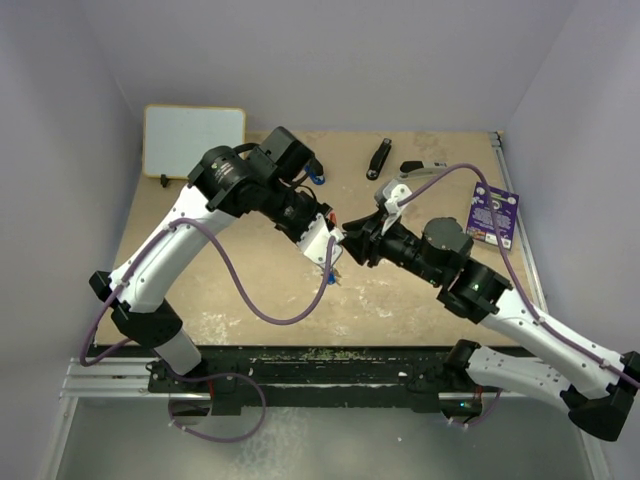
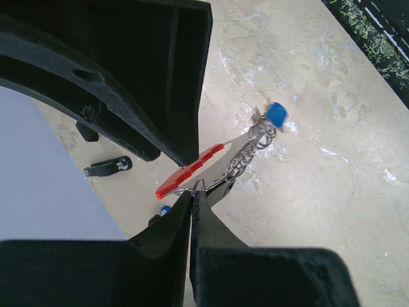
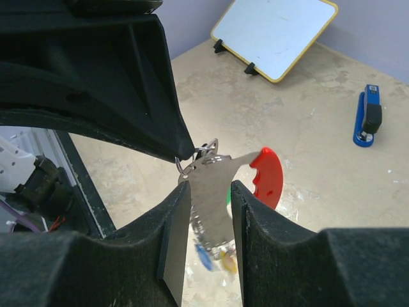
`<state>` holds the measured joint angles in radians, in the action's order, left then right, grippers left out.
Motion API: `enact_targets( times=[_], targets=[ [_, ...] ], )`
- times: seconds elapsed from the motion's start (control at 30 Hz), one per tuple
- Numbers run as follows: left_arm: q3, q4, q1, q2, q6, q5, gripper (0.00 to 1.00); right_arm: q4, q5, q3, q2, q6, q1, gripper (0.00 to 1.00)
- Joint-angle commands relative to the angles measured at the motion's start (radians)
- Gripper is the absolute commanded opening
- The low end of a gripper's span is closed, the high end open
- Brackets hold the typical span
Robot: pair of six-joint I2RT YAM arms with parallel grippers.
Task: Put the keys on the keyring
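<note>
beige tabletop (image 1: 250, 290) lies below. the keyring (image 2: 199, 187) hangs above it, its ring pinched in the left gripper (image 2: 192, 199), whose jaws are pressed together. a silver blade (image 3: 214, 173) drops lengthwise from that ring, just beyond the open jaws of the right gripper (image 3: 209, 190). they are close to it, but do not pinch it. the right arm is nearer the blade.

Keyring (image 2: 214, 163) above table (image 1: 400, 310) centre; whiteboard (image 1: 194, 141) far-left corner; card (image 1: 492, 216) right; stapler (image 1: 379, 157) behind keyring
</note>
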<state>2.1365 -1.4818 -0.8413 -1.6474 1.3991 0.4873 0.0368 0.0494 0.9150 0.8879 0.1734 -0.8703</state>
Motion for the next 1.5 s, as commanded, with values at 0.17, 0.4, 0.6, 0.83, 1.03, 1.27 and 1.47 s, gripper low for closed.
enact_targets(
  times=[0.17,0.4,0.6,0.83,1.03,1.27,1.47],
  targets=[
    [0.054,0.045,-0.007,-0.009,-0.024,0.033,0.03,0.108,0.056,0.039,0.046,0.01,-0.013,0.37],
    [0.06,0.059,-0.007,-0.013,-0.039,0.029,0.03,0.133,0.064,0.042,0.067,0.011,-0.018,0.37],
    [0.054,0.066,-0.006,-0.012,-0.044,0.012,0.03,0.127,0.067,0.04,0.059,0.021,-0.022,0.38],
    [0.07,0.069,-0.008,-0.011,-0.059,0.047,0.03,0.135,0.067,0.035,0.065,0.02,-0.022,0.36],
    [0.091,0.049,-0.02,-0.007,-0.061,0.053,0.03,0.137,0.055,0.032,0.069,0.016,-0.022,0.28],
    [0.091,0.047,-0.029,-0.005,-0.063,0.055,0.03,0.134,0.053,0.043,0.078,0.014,-0.022,0.11],
    [0.088,0.06,-0.033,-0.001,-0.07,0.045,0.03,0.135,0.062,0.041,0.082,0.009,-0.023,0.01]
  ],
)
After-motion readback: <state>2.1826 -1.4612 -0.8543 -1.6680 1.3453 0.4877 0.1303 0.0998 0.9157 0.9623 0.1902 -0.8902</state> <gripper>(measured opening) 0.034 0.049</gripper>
